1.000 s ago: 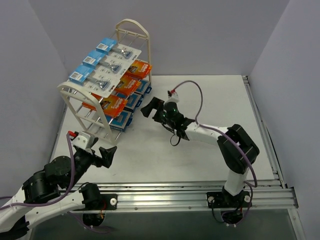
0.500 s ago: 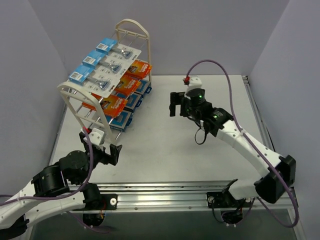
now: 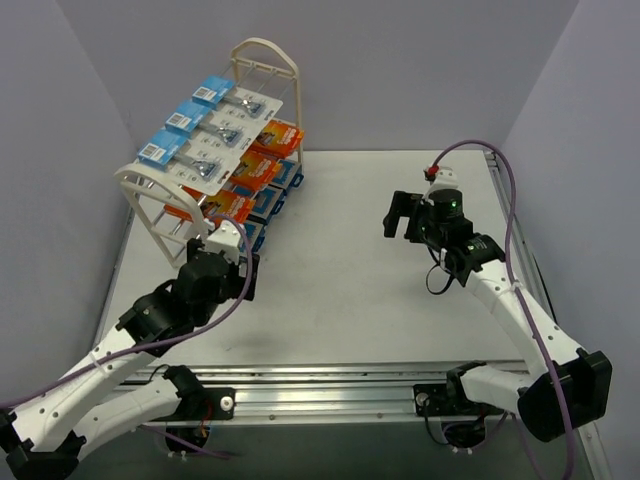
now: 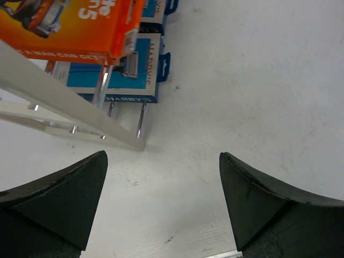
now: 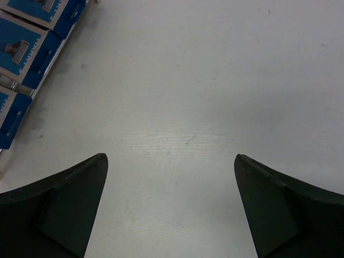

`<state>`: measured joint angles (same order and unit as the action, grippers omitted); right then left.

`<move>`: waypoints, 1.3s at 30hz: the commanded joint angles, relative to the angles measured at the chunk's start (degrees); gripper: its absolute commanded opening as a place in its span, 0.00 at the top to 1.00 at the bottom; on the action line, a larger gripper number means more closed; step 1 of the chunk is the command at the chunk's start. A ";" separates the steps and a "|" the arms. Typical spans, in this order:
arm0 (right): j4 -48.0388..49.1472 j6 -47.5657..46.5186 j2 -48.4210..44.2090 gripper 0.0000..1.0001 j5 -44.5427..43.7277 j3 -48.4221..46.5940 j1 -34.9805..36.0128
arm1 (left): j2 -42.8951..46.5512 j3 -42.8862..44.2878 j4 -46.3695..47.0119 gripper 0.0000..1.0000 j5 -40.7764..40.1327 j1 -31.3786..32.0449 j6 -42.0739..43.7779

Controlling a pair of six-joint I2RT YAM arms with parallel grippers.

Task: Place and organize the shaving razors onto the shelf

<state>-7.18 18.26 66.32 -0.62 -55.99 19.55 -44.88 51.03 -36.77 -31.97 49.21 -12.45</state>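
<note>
The cream-white shelf stands at the back left with the shaving razors on its tiers. White blister cards with blue headers lie on top, orange boxes on the middle tier, blue-and-white boxes at the bottom. My left gripper hangs open just in front of the shelf's near end, holding nothing. In the left wrist view an orange box, a blue-and-white box and the shelf's foot lie ahead of the left gripper. My right gripper is open and empty over bare table, well right of the shelf.
The white table is walled by grey panels at the back and sides. A metal rail runs along the near edge by the arm bases. In the right wrist view the right gripper faces bare tabletop with blue-and-white boxes at the left margin.
My left arm has reached forward from the near left corner up to the shelf's near end. My right arm has swung away from the shelf toward the right. Both grippers stayed open.
</note>
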 commanded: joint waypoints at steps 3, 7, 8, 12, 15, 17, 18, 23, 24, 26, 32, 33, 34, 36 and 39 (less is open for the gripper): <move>4.01 -0.95 -2.60 0.00 2.47 -0.18 -0.30 | 3.74 4.18 5.31 0.06 4.47 -7.90 -0.73; 6.12 -1.12 -4.01 0.00 4.14 1.49 -0.39 | 11.20 -1.61 7.59 0.06 2.88 -7.99 -1.53; 6.21 -1.04 -3.92 0.00 3.96 1.67 -0.56 | 13.40 -2.15 7.51 0.06 2.35 -7.90 -1.70; 6.21 -0.25 -2.35 0.00 4.58 2.11 -0.57 | 16.84 -2.86 8.47 0.06 -0.02 -7.99 -1.10; 4.81 0.63 -1.29 0.00 3.53 1.15 -0.57 | 18.60 -3.47 8.65 0.06 -0.64 -7.99 0.05; 3.85 0.81 -1.11 0.00 2.91 0.35 -0.57 | 19.22 -4.00 9.00 0.06 -0.38 -7.90 0.23; 3.84 1.07 -1.20 0.00 2.56 0.26 -0.57 | 19.22 -4.18 9.17 0.06 0.06 -7.99 0.58; 5.33 1.78 -2.51 0.00 4.31 1.67 -0.48 | 17.20 -3.65 8.39 0.06 1.64 -7.90 0.93; 5.33 1.86 -2.78 0.00 4.58 1.67 -0.39 | 16.85 -3.48 8.04 0.06 1.47 -7.99 0.93; 5.33 1.95 -3.13 0.00 4.58 1.67 -0.39 | 15.89 -3.30 7.68 0.06 1.55 -7.90 0.93; 5.95 0.11 -3.66 0.00 8.79 2.11 -0.30 | 16.05 -2.42 6.45 0.06 1.91 -7.99 0.93; 6.04 0.11 -3.83 0.00 8.54 2.28 -0.30 | 16.40 -2.60 6.63 0.06 1.73 -7.99 0.93; 5.95 0.19 -3.92 0.00 8.19 2.29 -0.30 | 16.75 -2.86 6.80 0.06 1.64 -7.90 0.93; 5.69 0.11 -4.10 0.00 7.48 2.29 -0.22 | 17.63 -3.21 7.41 0.06 1.64 -7.90 1.02; 5.77 0.02 -4.10 0.00 8.79 2.55 -0.13 | 18.16 -3.83 8.03 0.06 1.99 -7.99 1.28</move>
<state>-2.83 19.31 63.83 6.68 -53.84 19.44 -27.49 46.72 -31.00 -30.61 41.52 -11.79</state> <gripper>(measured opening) 0.998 0.941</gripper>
